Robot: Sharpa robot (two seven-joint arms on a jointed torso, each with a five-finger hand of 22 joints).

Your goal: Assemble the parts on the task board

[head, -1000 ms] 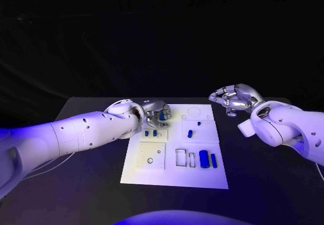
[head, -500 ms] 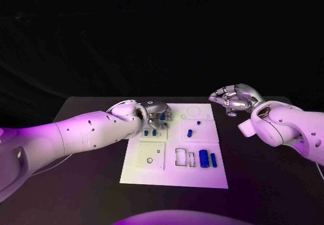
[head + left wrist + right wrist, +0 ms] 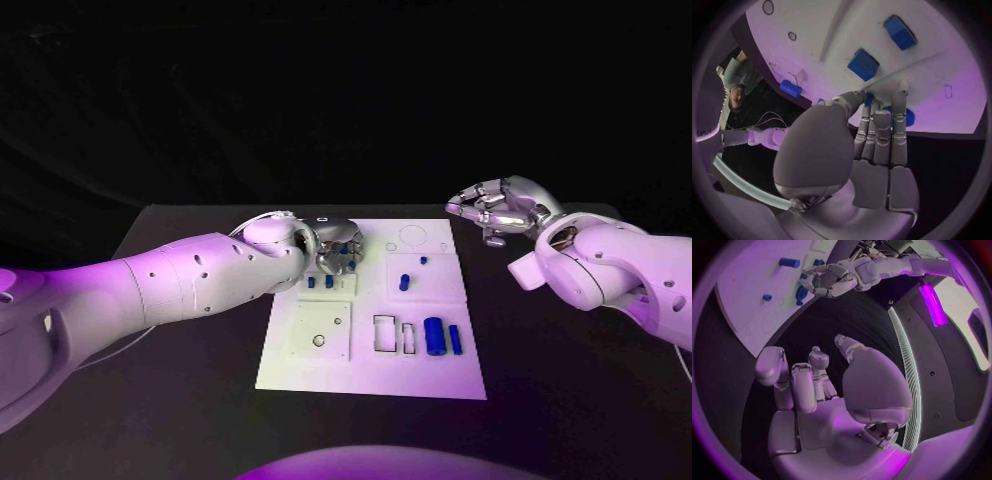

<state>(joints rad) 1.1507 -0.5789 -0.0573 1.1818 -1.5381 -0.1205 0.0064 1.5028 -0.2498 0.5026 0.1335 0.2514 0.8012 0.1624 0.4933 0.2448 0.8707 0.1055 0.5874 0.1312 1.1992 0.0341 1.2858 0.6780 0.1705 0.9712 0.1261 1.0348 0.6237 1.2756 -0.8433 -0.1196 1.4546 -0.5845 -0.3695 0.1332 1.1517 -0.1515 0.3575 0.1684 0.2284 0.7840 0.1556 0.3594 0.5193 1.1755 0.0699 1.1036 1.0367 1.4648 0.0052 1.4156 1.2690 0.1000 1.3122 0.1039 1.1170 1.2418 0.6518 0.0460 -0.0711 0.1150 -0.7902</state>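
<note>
The white task board (image 3: 372, 375) is lying in the middle of the black table (image 3: 577, 400). The left robot hand (image 3: 338, 246) is reaching over the board's far left corner, its fingers (image 3: 881, 131) bent and close together, the tips pointing down at the board. From the wrist camera a round blue part (image 3: 906, 117) is sitting right at those fingertips, partly hidden behind them; I cannot tell whether the hand is actually pinching it or only touching it. Two small blue parts (image 3: 320, 283) are standing side by side just near of that hand, and the same pair is showing as blue blocks (image 3: 862, 64) beyond the fingertips in the wrist view. Two more small blue parts (image 3: 408, 283) are lying toward the middle of the board, and a pair of longer blue parts (image 3: 444, 339) is resting in the near right section. The right robot hand (image 3: 498, 209) is hovering off the board's far right corner, well apart from every part, its fingers (image 3: 802, 385) curling inward around nothing.
</note>
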